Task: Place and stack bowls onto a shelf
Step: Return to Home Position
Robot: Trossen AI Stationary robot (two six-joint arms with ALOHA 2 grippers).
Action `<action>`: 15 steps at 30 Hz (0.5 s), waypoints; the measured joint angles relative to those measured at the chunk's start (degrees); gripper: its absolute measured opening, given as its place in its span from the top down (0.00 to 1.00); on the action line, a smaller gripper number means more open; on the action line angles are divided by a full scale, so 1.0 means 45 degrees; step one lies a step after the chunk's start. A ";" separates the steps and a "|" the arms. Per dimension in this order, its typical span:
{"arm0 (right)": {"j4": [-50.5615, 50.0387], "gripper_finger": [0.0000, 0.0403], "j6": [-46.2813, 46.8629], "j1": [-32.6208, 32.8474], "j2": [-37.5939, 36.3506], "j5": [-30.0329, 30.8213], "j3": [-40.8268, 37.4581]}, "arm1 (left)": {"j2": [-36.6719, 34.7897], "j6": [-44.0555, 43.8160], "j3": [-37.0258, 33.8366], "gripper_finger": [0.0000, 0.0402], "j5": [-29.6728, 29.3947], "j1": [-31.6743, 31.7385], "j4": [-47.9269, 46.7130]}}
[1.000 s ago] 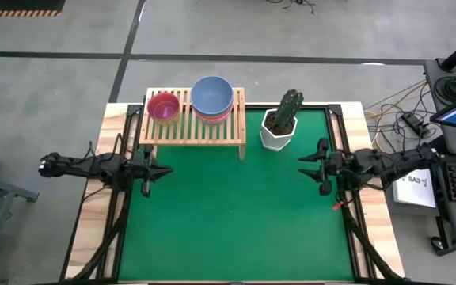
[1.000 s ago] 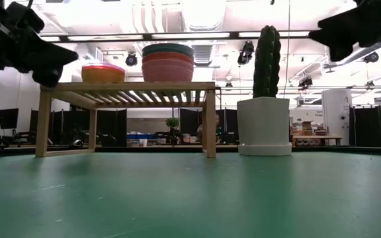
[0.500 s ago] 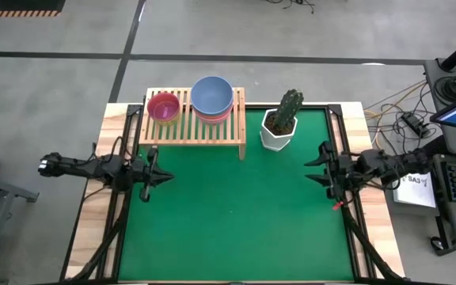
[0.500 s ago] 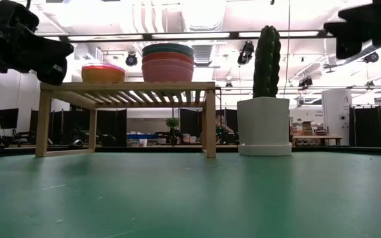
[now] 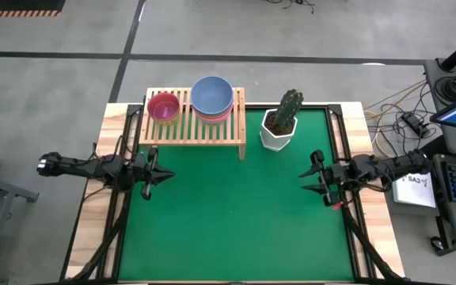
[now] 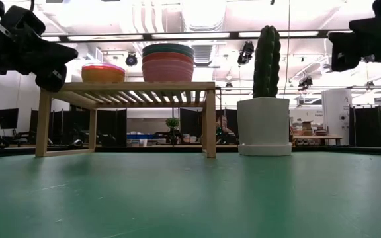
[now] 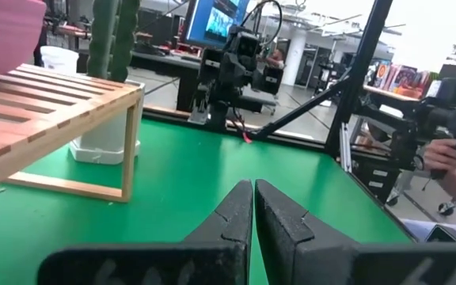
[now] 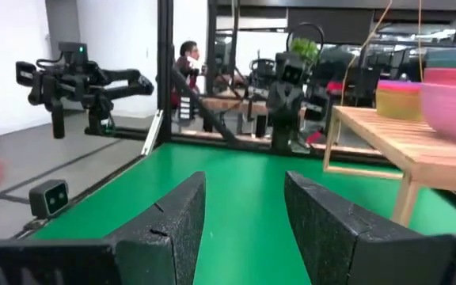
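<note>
The light-wood shelf (image 5: pixel 192 120) stands at the far side of the green mat. On its slats rest two stacks of bowls: a small stack with a red-pink bowl on top (image 5: pixel 163 106) and a larger stack with a blue-grey bowl on top (image 5: pixel 212 96). In the low view the small stack (image 6: pixel 103 71) shows yellow and pink, and the large stack (image 6: pixel 168 63) shows teal over coral and pink. My left gripper (image 5: pixel 165 174) is shut and empty at the mat's left edge, near the shelf's left leg. My right gripper (image 5: pixel 311 178) is open and empty at the mat's right edge.
A white faceted pot with a cactus (image 5: pixel 280 125) stands on the mat right of the shelf. The mat's middle and near part (image 5: pixel 236 229) is bare. Monitors and cables lie beyond the table's right side. A person's hand (image 7: pixel 442 150) shows off the table.
My right gripper has moved a little toward the table's near edge, staying open. The bowls and shelf have not moved.
</note>
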 joint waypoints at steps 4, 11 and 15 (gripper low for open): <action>-0.0913 0.59 -0.0061 0.0000 0.0044 0.0019 -0.0005 | -0.0009 0.0000 0.0041 1.00 -0.0013 0.0000 -0.0007; -0.1126 0.59 -0.0139 0.0000 0.0683 0.0131 0.0102 | 0.0103 -0.0005 0.0046 1.00 -0.0013 0.0000 0.0012; -0.1137 0.59 -0.0139 0.0000 0.0831 0.0136 0.0107 | 0.0173 -0.0005 0.0046 1.00 -0.0013 0.0000 0.0011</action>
